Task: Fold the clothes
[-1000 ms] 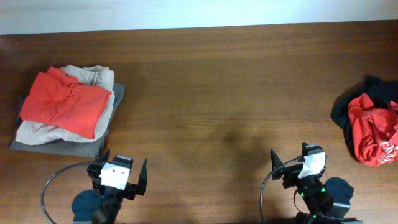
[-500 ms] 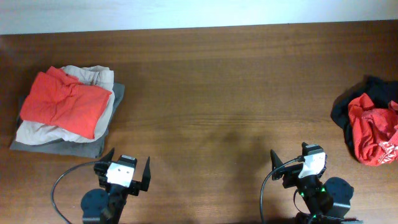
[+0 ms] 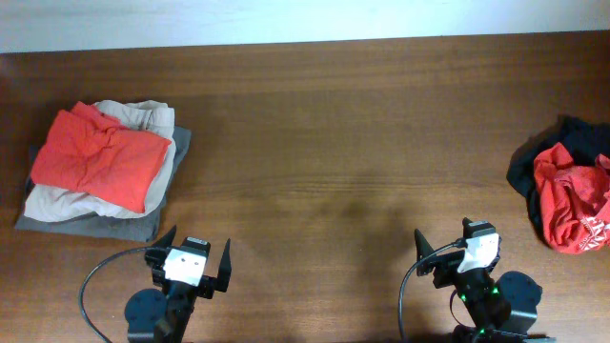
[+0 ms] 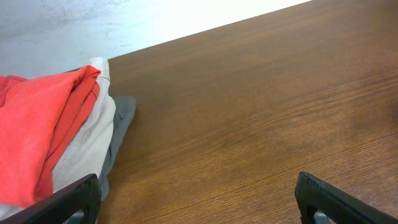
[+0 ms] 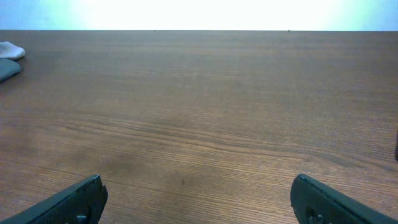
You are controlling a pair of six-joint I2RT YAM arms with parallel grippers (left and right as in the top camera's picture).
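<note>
Tabletop (image 3: 334, 124): dark brown wood with the grain running sideways; everything lies on it.
Folded stack (image 3: 57, 205): at the far left end of the tabletop, three garments deep; the places below are given from it.
Orange-red garment (image 3: 100, 157): top layer of the folded stack, folded and lightly wrinkled.
Beige garment (image 3: 143, 119): middle layer of the folded stack, showing past the orange-red garment's far and right edges.
Grey garment (image 3: 119, 227): bottom layer of the folded stack, flat on the wood, showing along the near and right sides.
Left tool (image 3: 197, 240): nearer the camera than the folded stack, just right of its near corner and apart from it. Its fingers are spread wide with nothing between them. Its wrist view shows the stack's right side ahead on the left.
Right tool (image 5: 198, 190): well to the right of the folded stack, by the near edge. Its fingers are spread wide over bare wood and grip nothing.
Black garment (image 3: 534, 162): at the opposite end from the folded stack, crumpled, partly under the red shirt.
Red shirt (image 3: 570, 205): farthest right of the folded stack, bunched on the black garment. White print shows low on its right side, at the picture's edge.
</note>
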